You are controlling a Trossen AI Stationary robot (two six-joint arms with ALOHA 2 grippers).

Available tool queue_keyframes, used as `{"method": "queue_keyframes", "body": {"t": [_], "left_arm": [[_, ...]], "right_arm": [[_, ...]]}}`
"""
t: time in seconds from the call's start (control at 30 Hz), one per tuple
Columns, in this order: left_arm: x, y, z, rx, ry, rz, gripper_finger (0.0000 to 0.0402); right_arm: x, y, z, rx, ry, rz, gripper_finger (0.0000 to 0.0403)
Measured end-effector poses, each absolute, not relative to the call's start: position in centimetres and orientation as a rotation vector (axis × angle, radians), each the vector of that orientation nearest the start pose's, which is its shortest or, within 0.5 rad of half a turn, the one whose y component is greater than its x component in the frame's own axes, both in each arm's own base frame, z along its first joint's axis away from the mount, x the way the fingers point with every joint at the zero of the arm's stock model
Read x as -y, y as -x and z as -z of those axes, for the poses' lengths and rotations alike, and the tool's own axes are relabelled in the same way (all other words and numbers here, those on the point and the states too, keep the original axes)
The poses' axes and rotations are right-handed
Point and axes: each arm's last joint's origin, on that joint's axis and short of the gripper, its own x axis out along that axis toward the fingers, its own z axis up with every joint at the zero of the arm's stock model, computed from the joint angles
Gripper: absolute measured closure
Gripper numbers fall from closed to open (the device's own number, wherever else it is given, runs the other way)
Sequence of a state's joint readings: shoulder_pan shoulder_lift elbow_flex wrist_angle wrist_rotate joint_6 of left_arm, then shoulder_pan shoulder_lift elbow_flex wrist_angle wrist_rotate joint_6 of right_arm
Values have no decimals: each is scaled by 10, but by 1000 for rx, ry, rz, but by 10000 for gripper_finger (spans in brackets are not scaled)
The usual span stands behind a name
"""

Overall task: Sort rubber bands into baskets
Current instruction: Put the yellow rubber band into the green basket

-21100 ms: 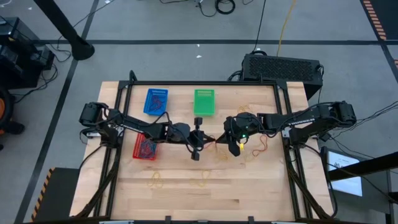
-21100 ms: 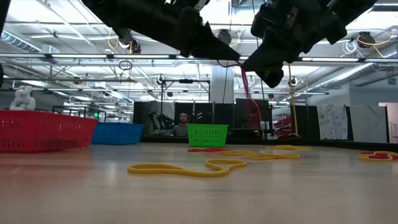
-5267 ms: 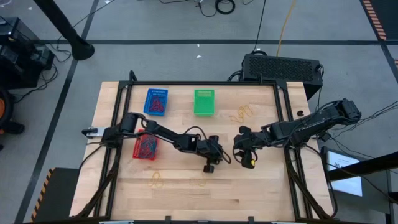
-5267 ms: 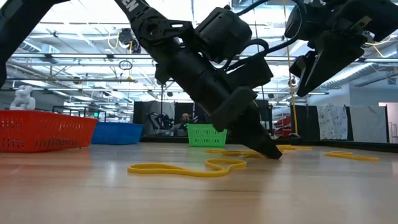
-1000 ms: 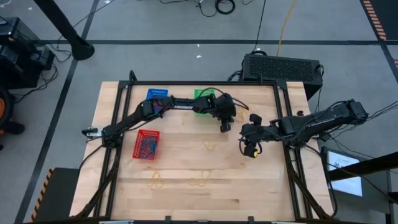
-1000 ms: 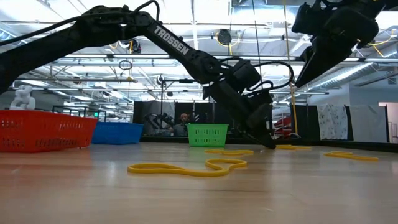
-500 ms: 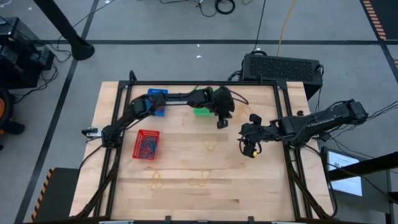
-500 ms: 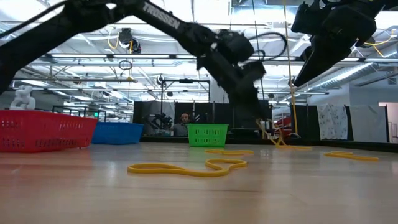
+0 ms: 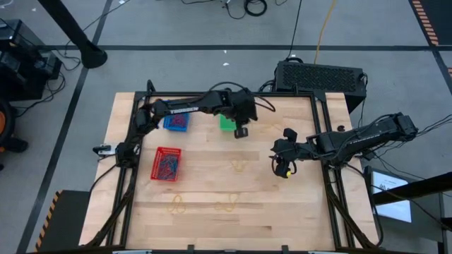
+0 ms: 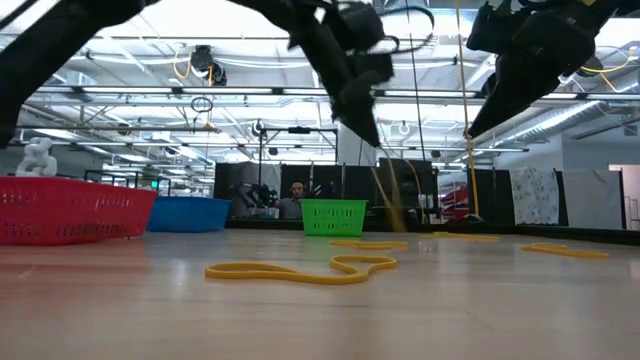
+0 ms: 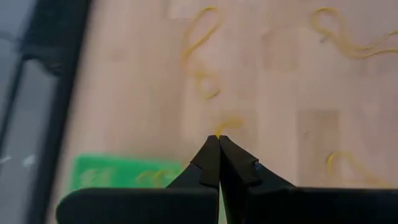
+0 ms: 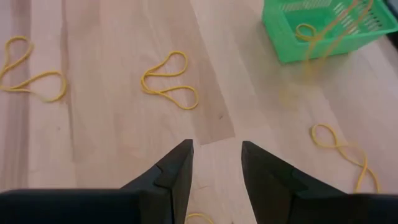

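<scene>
- rubber bands: a yellow rubber band [image 11: 217, 132] is pinched in the left gripper [image 9: 241, 132], jaws squeezed tight on it with just a nub poking past the tips; the rest dangles as a blurry streak in the low view, so it looks like it's swinging
- that gripper hangs right by the green basket [image 9: 227, 122], at its edge nearer the table's middle; blue basket [image 9: 176, 121] sits beside the green one, red basket [image 9: 166, 163] is nearer the front on the left side
- right gripper [image 9: 286, 171] waits over the right half of the table, fingers spread apart and holding nothing
- loose yellow bands [image 9: 239, 166] lie on the wooden table [image 9: 212, 226], more near the front edge
- what could go wrong, my guess: the grip is only on a sliver of the band, so it could slip out early; and if the band is swinging when released, it may drape over the rim or land outside the basket
- view differences: the right wrist view shows a yellow band [image 12: 306, 31] already inside the green basket, which the overhead view can't resolve; the overhead and low views both show all three baskets and both arms together; low view hides whether the gripper is actually over the basket
</scene>
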State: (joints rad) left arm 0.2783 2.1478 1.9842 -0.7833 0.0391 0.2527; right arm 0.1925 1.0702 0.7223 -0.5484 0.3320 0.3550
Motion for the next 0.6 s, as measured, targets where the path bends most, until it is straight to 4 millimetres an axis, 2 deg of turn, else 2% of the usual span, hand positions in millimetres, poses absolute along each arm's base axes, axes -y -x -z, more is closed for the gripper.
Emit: {"method": "queue_keyframes", "body": {"t": [0.1, 0.33, 0.6], "left_arm": [[-128, -441, -282, -999, -125, -188, 401], [-128, -424, -296, -1072, -166, -273, 401], [-138, -411, -293, -1213, -243, -439, 401]], "right_arm": [[-29, -202, -234, -823, -95, 292, 273], [-29, -203, -235, -811, -98, 292, 273], [-30, -207, -231, -821, -94, 293, 273]]}}
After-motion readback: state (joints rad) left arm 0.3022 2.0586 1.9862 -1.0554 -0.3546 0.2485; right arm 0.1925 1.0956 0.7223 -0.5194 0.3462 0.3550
